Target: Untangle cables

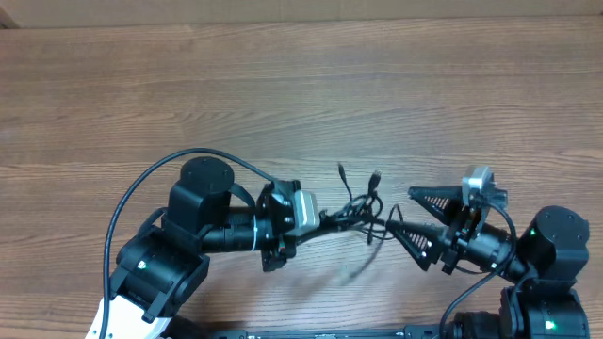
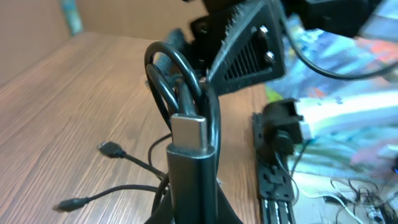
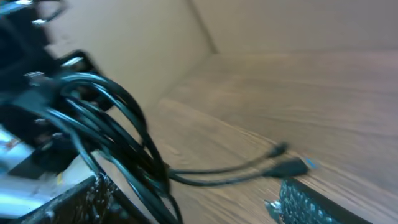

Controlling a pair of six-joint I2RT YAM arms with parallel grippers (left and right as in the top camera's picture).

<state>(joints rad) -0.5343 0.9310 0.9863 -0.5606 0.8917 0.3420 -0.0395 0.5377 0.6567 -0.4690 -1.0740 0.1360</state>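
Note:
A tangle of thin black cables (image 1: 366, 213) hangs well above the table between my two grippers. My left gripper (image 1: 332, 220) reaches in from the left and is shut on the cables. In the left wrist view its closed fingers (image 2: 189, 165) pinch a looped cable (image 2: 163, 68) that arches over their tips. Two plug ends (image 1: 376, 176) trail toward the far side, and they hang above the wood (image 2: 111, 149). My right gripper (image 1: 412, 218) faces the bundle from the right, open, its jaws spread on either side of the cables (image 3: 121, 127). They touch nothing that I can make out.
The wooden table (image 1: 283, 85) stretches away behind the cables. A black rail (image 2: 273, 177) runs along the near table edge beside the right arm's base. A cardboard wall (image 3: 124, 43) stands at the table's far side.

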